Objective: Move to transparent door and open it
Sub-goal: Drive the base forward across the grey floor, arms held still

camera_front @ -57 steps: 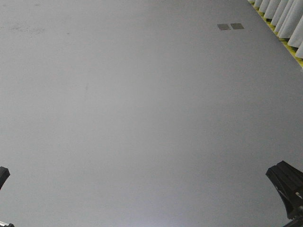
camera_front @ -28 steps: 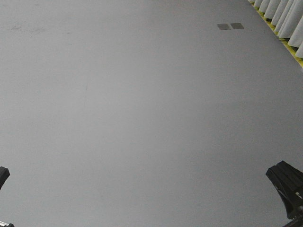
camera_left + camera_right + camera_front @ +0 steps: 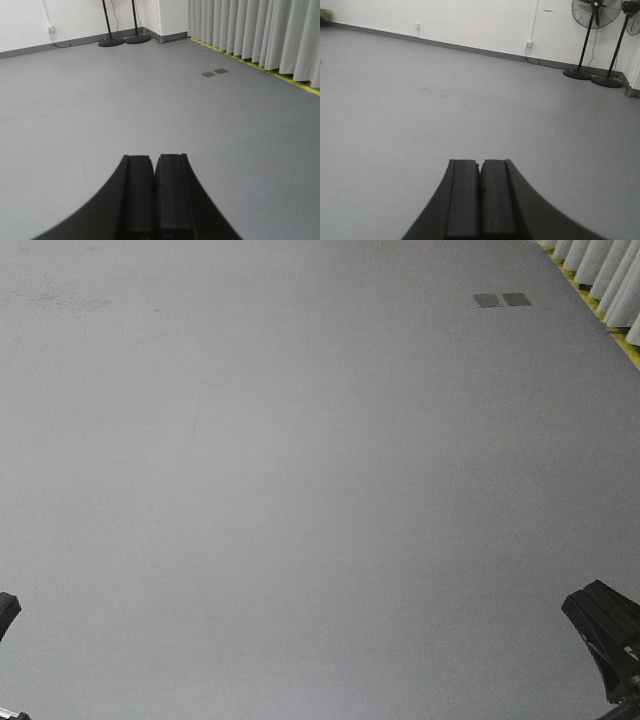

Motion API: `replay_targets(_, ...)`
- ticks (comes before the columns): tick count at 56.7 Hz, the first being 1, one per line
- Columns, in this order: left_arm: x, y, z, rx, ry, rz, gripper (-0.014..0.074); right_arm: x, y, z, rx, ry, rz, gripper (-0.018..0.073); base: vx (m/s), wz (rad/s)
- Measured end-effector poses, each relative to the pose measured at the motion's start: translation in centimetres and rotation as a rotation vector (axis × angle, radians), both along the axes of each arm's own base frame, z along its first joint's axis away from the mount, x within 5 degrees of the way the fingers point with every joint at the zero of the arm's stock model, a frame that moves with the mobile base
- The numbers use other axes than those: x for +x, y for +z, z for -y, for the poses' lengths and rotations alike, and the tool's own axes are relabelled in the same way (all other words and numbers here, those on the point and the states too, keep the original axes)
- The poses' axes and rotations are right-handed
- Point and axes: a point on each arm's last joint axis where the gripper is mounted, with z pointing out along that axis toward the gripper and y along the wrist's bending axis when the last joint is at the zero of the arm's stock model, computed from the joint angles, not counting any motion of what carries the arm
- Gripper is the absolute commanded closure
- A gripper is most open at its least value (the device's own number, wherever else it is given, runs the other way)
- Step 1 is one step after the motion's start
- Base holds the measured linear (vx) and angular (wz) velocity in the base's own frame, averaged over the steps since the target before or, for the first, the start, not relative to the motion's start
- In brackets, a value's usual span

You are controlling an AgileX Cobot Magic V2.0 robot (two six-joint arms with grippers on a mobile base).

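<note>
With my left pincer and right pincer clenched empty, the floor plates sit further right than before, indicating my base yaws left; the transparent door is not in view.

- A smooth matte grey floor fills the front view, evenly lit, with faint scuffs towards eleven o'clock.
- Two small dark grey square floor plates lie side by side at one o'clock.
- Pale off-white pleated curtains hang to the floor at two o'clock in the left wrist view, and a thin yellow floor line runs along their foot.
- A plain white wall with a grey skirting strip crosses the right wrist view at twelve o'clock.
- A small white wall socket sits at one o'clock.
- Two black pedestal fans on round bases stand by the wall at two o'clock.
</note>
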Motion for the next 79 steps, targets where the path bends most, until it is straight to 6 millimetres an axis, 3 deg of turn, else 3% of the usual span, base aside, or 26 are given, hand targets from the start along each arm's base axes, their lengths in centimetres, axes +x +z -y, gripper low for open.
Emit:
replay_targets(32,0.00,0.00,0.00,0.000,0.000,0.000,0.0596,0.00,0.00,0.00,0.000,0.000,0.000,0.0561,0.19,0.07)
replay_targets(79,0.00,0.00,0.00,0.000,0.000,0.000,0.0596,0.00,0.00,0.00,0.000,0.000,0.000,0.0561,0.41,0.28)
